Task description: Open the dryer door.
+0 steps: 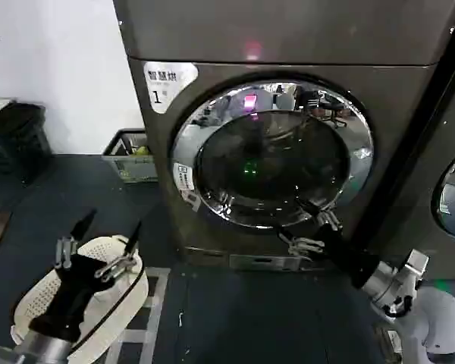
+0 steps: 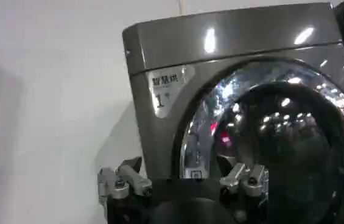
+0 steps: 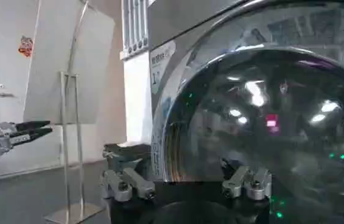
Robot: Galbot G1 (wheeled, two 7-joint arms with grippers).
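Dryer door (image 1: 273, 155) shut, flush in machine front. My right gripper (image 1: 303, 225) spread wide at lower chrome rim, maybe touching. Left gripper (image 1: 108, 231) parked low, fingers apart, over white basket (image 1: 30, 303).

Head view high, looking down at dryer door (image 1: 271, 155); both wrist views low, close, sharing door.

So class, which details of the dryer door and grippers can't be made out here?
- Drum interior: head view, dark reflective glass of the dryer door hides it.
- Door latch or handle: cannot be made out on the chrome rim.
- Right gripper: contact with the rim is unclear.
- Left gripper: open, away from the door.
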